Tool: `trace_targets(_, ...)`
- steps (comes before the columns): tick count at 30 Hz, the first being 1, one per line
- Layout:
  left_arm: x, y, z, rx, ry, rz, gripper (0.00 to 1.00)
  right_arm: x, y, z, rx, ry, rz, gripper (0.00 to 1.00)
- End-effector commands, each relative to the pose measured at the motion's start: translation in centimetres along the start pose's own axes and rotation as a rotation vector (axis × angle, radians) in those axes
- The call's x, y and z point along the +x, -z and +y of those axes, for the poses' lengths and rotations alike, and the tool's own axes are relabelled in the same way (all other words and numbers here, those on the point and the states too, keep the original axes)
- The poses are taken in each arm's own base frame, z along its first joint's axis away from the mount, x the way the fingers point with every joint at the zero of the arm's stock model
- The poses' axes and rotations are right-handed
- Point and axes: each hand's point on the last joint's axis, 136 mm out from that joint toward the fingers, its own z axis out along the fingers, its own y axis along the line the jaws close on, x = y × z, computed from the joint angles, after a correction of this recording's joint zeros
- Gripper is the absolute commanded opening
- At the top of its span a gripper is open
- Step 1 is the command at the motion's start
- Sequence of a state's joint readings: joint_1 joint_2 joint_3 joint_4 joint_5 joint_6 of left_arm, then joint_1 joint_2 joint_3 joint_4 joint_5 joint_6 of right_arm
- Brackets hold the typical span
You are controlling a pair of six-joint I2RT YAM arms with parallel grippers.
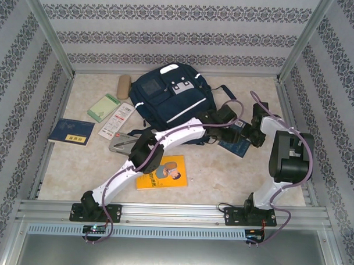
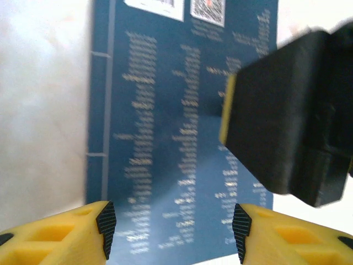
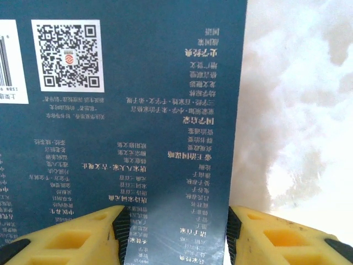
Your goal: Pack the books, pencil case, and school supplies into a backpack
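If I count what's on the table (image 1: pixel 222 180) in the top view, I get one backpack (image 1: pixel 166 94), three books I'm sure of, and a few small bits.

Books:
- one orange-yellow book (image 1: pixel 162 172), near the middle
- one navy book (image 1: pixel 71 132) with a yellow label, way off left
- one blue book (image 1: pixel 237 148), tucked just near-right of the backpack, right under both claws

Small stuff:
- one pale green pad (image 1: pixel 103 108) and one white packet (image 1: pixel 117 121), side by side left of the backpack
- one tan oblong thing (image 1: pixel 124 87) beyond them
- one grey flat item (image 1: pixel 123 143), partly under the left arm (image 1: pixel 165 138); honestly can't tell what it is

The left claw (image 2: pixel 174 223) has its jaws partway apart. It hangs over the blue book's printed cover with nothing pinched between them. I can't tell whether the tips actually touch the cover.

The right claw (image 3: pixel 176 232) is also partway apart with nothing clamped. It straddles a strip of the same cover, and one fingertip (image 3: pixel 231 234) sits right at the book's long edge. The two claws are really close together, and the right one's black body crowds into the left wrist view.

Room-wise, the backpack hems the blue book in on the far-left side. To the right of it and nearer, the table is bare, so that long edge is open.
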State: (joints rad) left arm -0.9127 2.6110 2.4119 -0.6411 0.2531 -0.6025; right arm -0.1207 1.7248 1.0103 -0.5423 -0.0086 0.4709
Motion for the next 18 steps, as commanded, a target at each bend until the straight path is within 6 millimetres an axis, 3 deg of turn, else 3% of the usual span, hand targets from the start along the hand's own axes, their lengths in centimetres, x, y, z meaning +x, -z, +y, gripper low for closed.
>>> trace_targets(1,1.1,-0.2,0.4,-0.048,-0.015,0.017,0.61,1.8,0.1,-2.5,0.085,-0.007,0.047,0.50)
trace_targets(5,0.4,-1.0,1.2,-0.060,0.012,-0.013,0.62,1.8,0.2,-2.8,0.085,-0.016,0.045,0.50)
trace_targets(13,-2.1,-3.0,3.6,-0.006,0.147,-0.069,0.63,1.7,-0.1,-1.5,0.035,0.009,0.049,0.50)
trace_targets(18,-1.3,-4.4,4.1,0.006,0.167,-0.037,0.62,1.9,-0.4,-0.5,0.018,0.033,0.057,0.48)
